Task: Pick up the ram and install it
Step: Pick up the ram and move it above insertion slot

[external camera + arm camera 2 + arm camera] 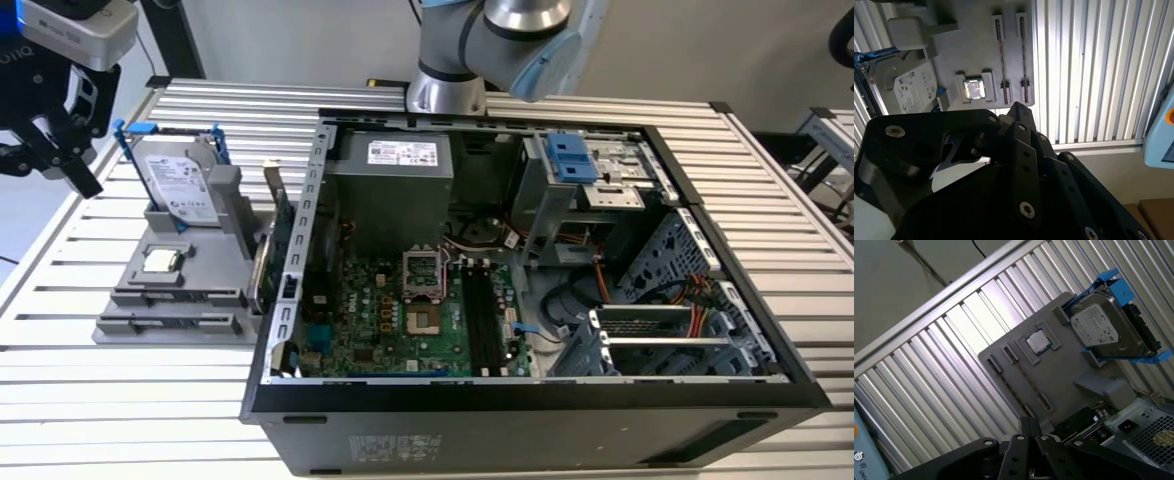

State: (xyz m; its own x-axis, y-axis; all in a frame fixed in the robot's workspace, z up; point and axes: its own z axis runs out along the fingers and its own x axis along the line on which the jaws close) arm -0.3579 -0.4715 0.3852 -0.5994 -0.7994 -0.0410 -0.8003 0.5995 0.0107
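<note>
Slatted metal counter (80, 260). Tool (1030, 427): empty, tips pressed together, raised at the exterior view's far left. Nearby: grey holder (174, 300) carrying hard drive (180, 185). Ram (260, 265): on edge in holder's two long slots, near open computer case (534, 430).

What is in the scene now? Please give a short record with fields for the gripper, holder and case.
gripper: beside the hard drive, apart from it, at the exterior view's left
holder: grey, carries the hard drive and a processor chip
case: open, motherboard exposed
table: ribbed metal
</note>
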